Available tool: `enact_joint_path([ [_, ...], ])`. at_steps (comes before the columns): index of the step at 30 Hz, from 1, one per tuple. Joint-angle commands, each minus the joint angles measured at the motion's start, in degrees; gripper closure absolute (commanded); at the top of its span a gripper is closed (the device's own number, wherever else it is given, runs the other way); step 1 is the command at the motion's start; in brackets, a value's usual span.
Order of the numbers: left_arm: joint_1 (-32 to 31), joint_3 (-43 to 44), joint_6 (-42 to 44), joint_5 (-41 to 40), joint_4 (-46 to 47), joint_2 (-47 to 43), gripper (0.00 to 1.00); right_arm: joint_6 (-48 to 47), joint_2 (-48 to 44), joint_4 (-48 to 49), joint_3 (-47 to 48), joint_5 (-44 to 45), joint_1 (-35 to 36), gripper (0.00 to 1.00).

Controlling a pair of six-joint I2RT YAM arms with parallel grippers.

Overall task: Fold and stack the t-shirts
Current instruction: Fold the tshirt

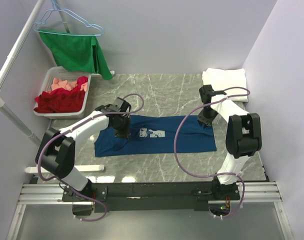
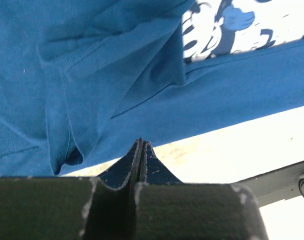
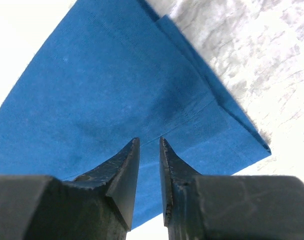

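**Top view.** The navy t-shirt (image 1: pixel 152 145) lies folded lengthwise into a long strip at the centre of the counter (image 1: pixel 157 95), mouse print (image 1: pixel 152 133) facing up. The white t-shirt (image 1: pixel 224 77) sits folded in the far right corner, well apart. The left fingers (image 1: pixel 123 133) are just above the shirt beside the print. The right fingers (image 1: pixel 206 121) are at its far right edge.

**Left wrist view.** The left fingers (image 2: pixel 127 170) are pressed together over bunched navy fabric (image 2: pixel 117 60) near the shirt's edge. It cannot be determined whether a ply is pinched between them.

**Right wrist view.** The right fingers (image 3: pixel 124 165) stand narrowly apart, holding nothing, above the hem corner (image 3: pixel 257 147).

**Step in hand.** Probably a later fold of the navy shirt. The next move calls for the right fingers to close on the hem.
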Motion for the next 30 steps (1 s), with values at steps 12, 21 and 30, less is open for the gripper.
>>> enact_joint_path([
  [12,10.65,4.42,-5.61,-1.40,2.26,0.64,0.88,-12.10,-0.19,6.42,11.43,1.42,21.46,0.61],
  [21,18.13,8.99,-5.88,2.55,3.31,9.51,0.74,-23.00,5.69,8.29,20.47,-2.71,30.07,0.53],
  [30,22.00,14.53,-6.41,4.23,3.14,16.37,0.73,-28.98,17.90,3.98,38.05,-4.03,38.25,0.50],
])
